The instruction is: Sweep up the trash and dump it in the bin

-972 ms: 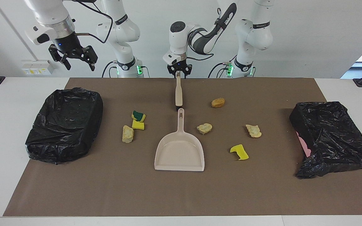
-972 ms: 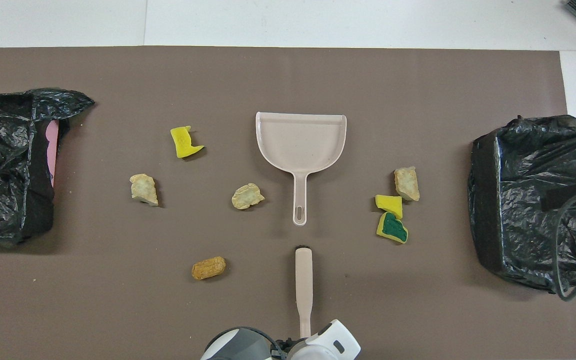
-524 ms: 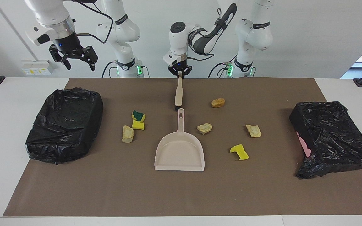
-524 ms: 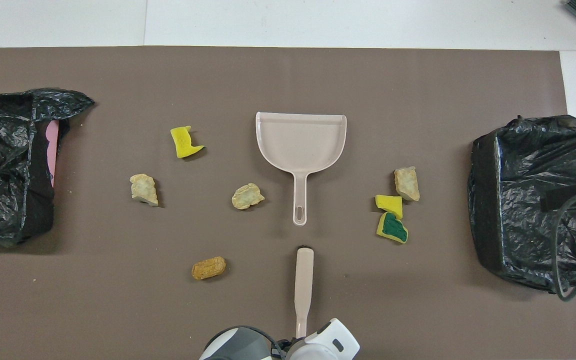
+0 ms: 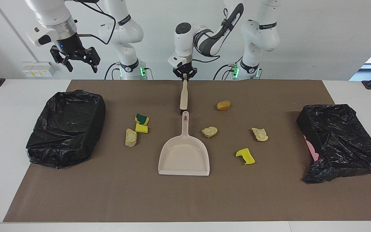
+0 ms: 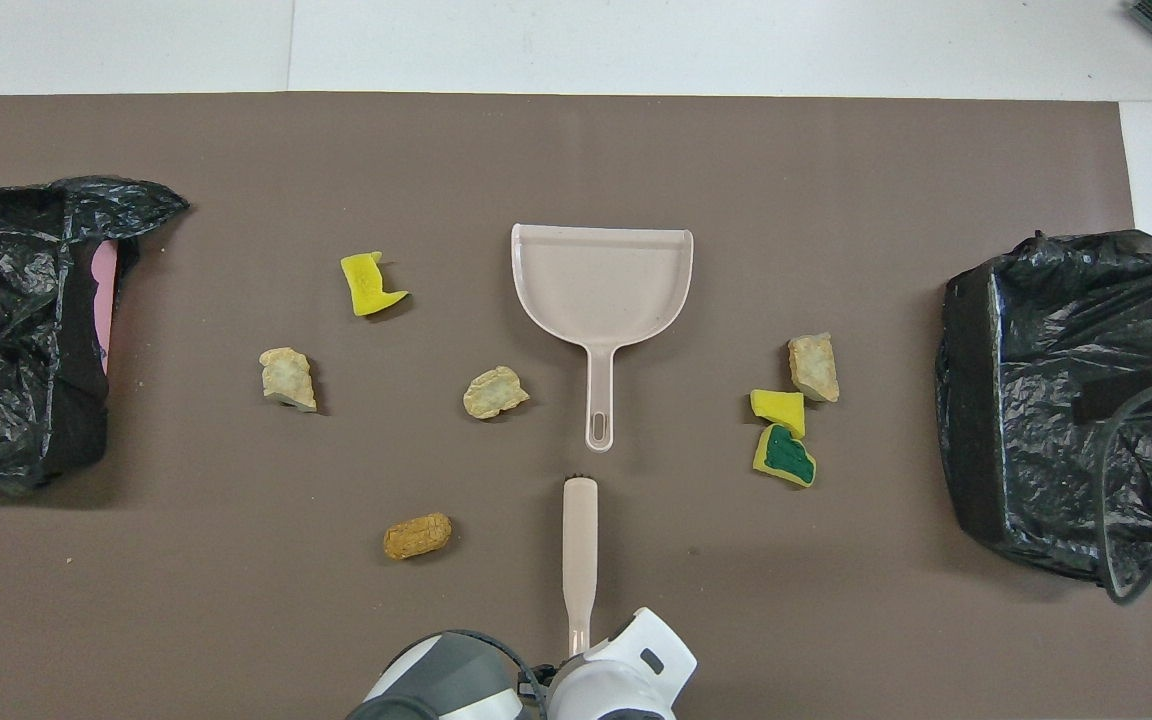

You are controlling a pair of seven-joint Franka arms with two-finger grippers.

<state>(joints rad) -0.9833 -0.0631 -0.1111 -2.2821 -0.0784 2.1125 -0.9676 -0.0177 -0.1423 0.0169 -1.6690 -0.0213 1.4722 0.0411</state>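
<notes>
My left gripper [image 5: 184,76] is shut on the handle end of a beige brush [image 5: 183,96], whose dark bristle end points at the tip of the beige dustpan's [image 5: 184,155] handle. In the overhead view the brush [image 6: 579,540] lies nearer to the robots than the dustpan [image 6: 601,285]. Several trash scraps lie on the brown mat. A green-topped sponge [image 5: 142,119], a yellow sponge [image 5: 141,128] and a tan lump [image 5: 130,137] are toward the right arm's end. A brown lump [image 5: 223,105], two tan lumps [image 5: 209,131] [image 5: 260,134] and a yellow sponge [image 5: 245,156] are toward the left arm's end. My right gripper [image 5: 80,66] is open, raised over a bin.
A bin lined with a black bag [image 5: 64,127] stands at the right arm's end of the mat. A second black-bagged bin [image 5: 340,141] with pink showing at its side lies at the left arm's end. The mat [image 5: 185,199] reaches close to the table's edge.
My left gripper has shut on the brush handle and raised it a little. The brush has swung slightly, its bristle end now closer to the dustpan handle. The right gripper has barely moved.
</notes>
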